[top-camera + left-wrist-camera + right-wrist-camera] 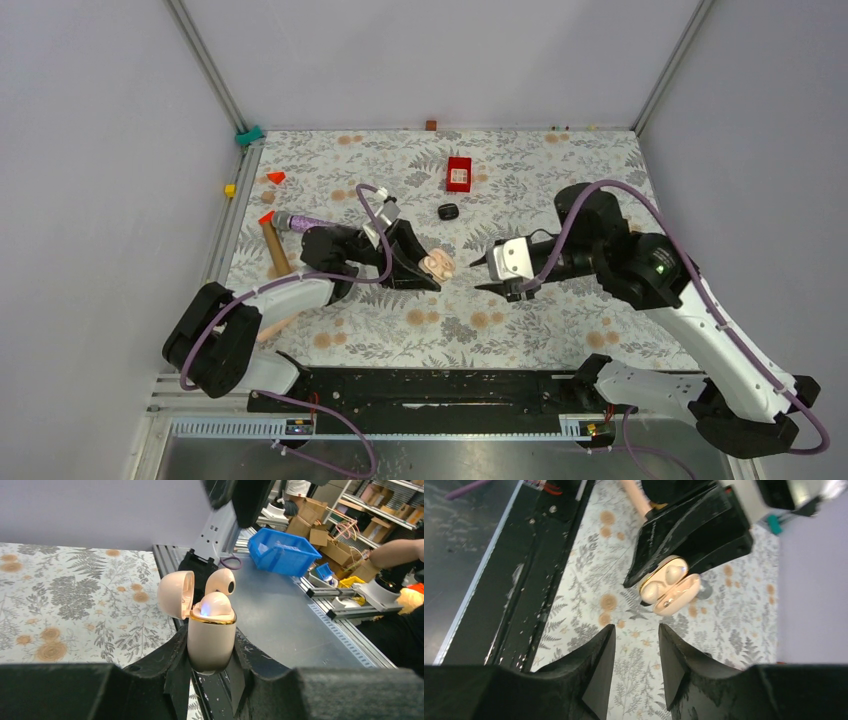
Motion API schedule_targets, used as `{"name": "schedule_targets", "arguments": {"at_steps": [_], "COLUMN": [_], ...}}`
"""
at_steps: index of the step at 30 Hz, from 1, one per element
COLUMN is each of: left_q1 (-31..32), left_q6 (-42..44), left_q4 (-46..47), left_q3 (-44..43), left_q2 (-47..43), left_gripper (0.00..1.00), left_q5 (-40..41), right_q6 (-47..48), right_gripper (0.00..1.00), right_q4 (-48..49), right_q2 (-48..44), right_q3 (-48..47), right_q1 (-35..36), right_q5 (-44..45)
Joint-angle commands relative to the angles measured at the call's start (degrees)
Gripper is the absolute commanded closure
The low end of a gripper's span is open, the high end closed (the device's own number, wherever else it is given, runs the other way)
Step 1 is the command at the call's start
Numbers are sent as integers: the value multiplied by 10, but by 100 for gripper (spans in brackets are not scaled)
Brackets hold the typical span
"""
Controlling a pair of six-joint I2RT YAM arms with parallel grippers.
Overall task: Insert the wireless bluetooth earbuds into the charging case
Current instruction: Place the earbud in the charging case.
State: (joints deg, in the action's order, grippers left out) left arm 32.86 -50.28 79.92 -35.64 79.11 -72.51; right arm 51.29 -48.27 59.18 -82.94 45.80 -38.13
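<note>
My left gripper (425, 268) is shut on a pale pink charging case (211, 640), held upright above the table with its lid (176, 594) flipped open. One pink earbud (214, 605) sits in it with a blue light glowing. A second pink earbud (221, 581) stands higher behind it. In the right wrist view the case (664, 582) shows both buds in its wells. My right gripper (480, 275) is open and empty, a short way right of the case, pointing at it (636, 627). A small glossy black oval case (448, 211) lies on the table. No black earbuds show.
A red box (459, 172) lies beyond the black oval case. At the left are two orange wedges (276, 177), a purple marker (300, 221), a wooden stick (274, 250) and a yellow cube (229, 190). A brown block (431, 125) sits at the far edge.
</note>
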Motion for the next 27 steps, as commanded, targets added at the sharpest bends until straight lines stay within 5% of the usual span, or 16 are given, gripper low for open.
{"name": "schedule_targets", "arguments": {"at_steps": [1,16,27], "left_q1": [16,40,39], "left_q6": [13,8,1], "left_q4": [38,40,40], "left_q3": [-22,-25,-28], "left_q2": [-1,25,25], "left_gripper": [100,100,100], "left_q5": [-38,-37,-35], "right_q6": [65,35,18], "right_gripper": [55,55,58], "right_q4": [-15,-25,23], "right_q2": [5,43,57], "right_q3": [37,-4,27], "right_q1": [2,9,19], "right_q5": [-50,-128,-100]}}
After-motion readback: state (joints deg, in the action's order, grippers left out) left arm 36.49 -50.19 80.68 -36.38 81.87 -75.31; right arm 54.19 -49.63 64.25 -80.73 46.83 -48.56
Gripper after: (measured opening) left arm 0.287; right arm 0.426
